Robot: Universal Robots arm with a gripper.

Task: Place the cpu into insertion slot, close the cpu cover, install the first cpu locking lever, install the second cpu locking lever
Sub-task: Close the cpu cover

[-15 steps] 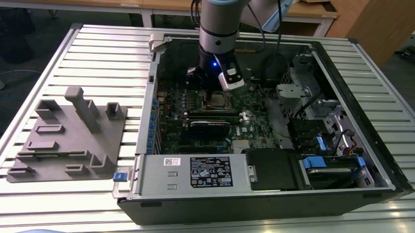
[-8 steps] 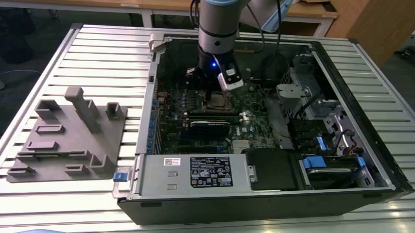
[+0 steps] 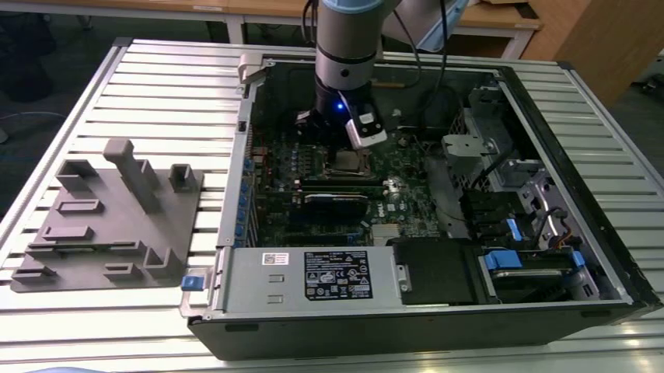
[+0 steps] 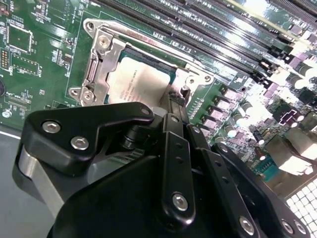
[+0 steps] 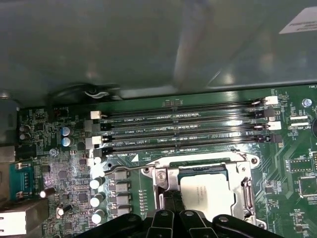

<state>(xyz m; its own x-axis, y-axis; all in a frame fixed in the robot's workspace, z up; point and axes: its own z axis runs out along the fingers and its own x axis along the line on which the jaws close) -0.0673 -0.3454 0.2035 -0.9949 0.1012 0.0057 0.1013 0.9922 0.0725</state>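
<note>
Worktop (image 3: 155, 70): slatted metal; carries an open computer case (image 3: 581, 303).
Fixture tray (image 3: 104, 217): grey, on the exterior view's left, apart from the case.
Drive cage (image 3: 332, 276): labelled metal box along the case's near edge.
Circuit board (image 3: 311, 194): green, flat on the case floor.
Insertion slot (image 3: 347, 162): mid-board, beyond the cage.
Cpu (image 4: 141, 82): seated in the slot, metal top showing.
Cpu cover (image 4: 101, 69): lies flat, framing the cpu.
Tool (image 4: 176, 101): clenched, nothing seen between the fingers; tip at the slot's rim, and its black linkage hides one side of the slot.
Memory slots (image 5: 183, 129): long, black, between the slot and the case wall.
Arm (image 3: 347, 47): descends from the far side, masking the board behind.
</note>
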